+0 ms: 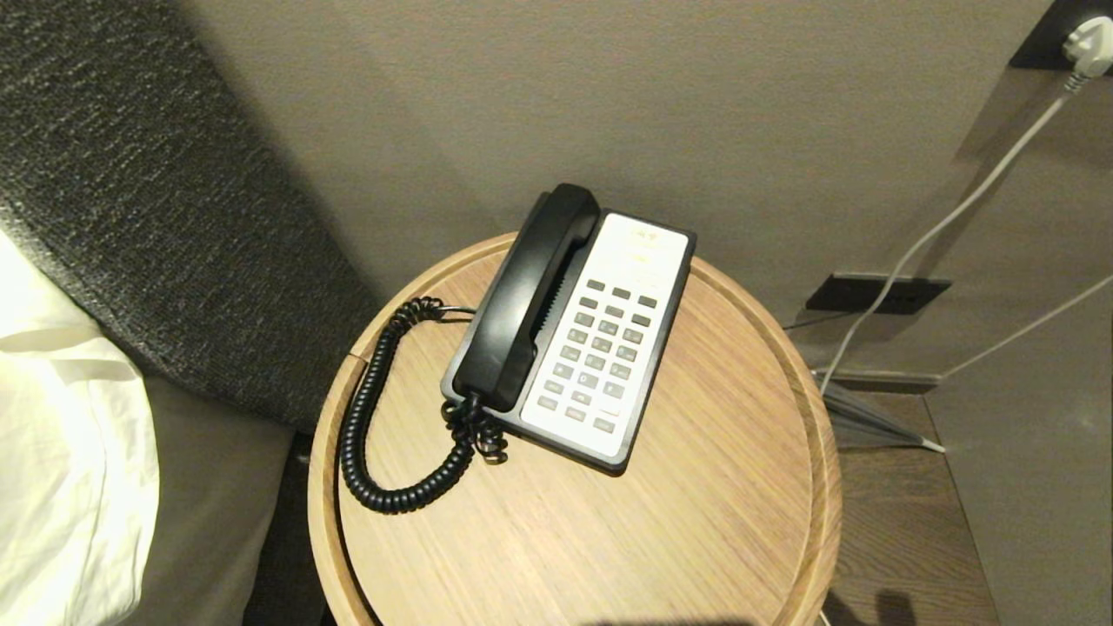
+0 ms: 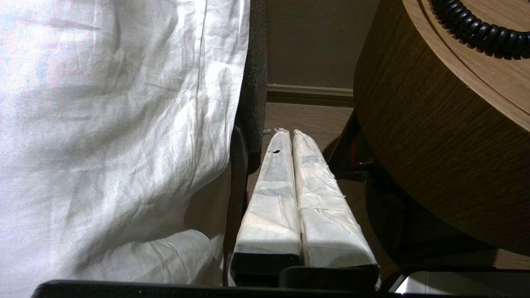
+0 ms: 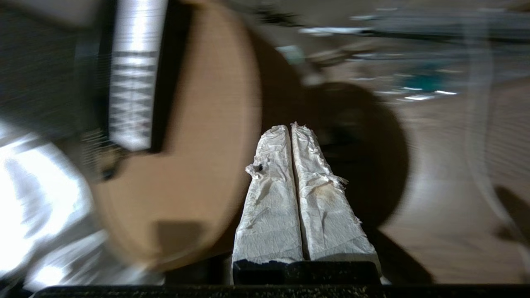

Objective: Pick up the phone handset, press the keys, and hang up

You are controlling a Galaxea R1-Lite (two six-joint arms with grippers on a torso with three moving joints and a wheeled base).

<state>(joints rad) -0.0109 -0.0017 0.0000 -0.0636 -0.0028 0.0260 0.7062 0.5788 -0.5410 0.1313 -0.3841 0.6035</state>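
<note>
On the round light-wood desk (image 1: 696, 487) we've got the long glossy black plastic phone handset (image 1: 526, 300) lying in its cradle on the left side of the black-and-white phone base (image 1: 600, 348), with its black coiled cord (image 1: 369, 417) looping out toward the desk's left edge. Our left gripper (image 2: 288, 131) sits low between the white bedsheet (image 2: 116, 124) and the desk's side, fingers pressed together. Our right gripper (image 3: 290, 126) hangs off the desk's edge over the floor, fingers also pressed together and empty.
</note>
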